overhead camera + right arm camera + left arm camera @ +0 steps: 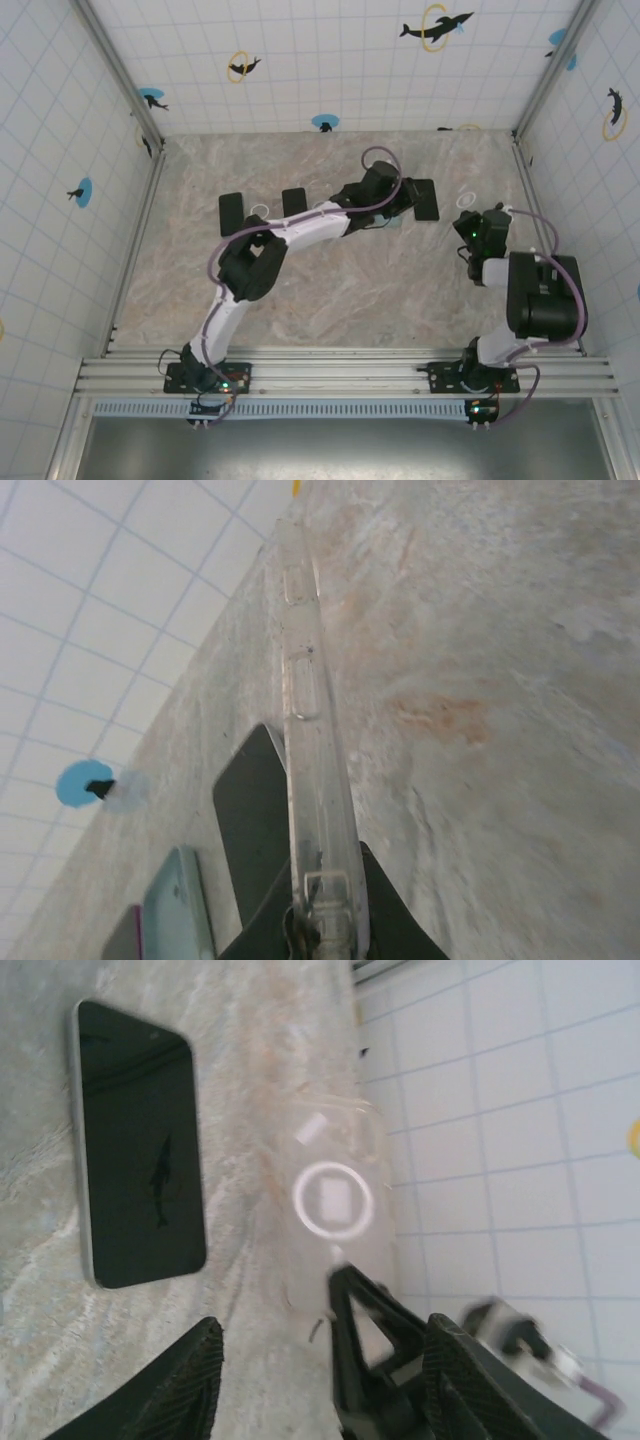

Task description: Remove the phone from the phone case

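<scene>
No readable text, brand or number anywhere. Walls (300, 60): dolphin decals (436, 27), no lettering. Phone (140, 1145) screen dark. Case (345, 1130): plain white ring (333, 1200).

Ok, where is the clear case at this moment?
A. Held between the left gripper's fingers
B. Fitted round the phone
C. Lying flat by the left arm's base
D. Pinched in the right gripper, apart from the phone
D: the right wrist view shows the clear case edge-on, clamped in the right gripper, and the left wrist view shows the phone lying bare, screen up, on the table.
</scene>
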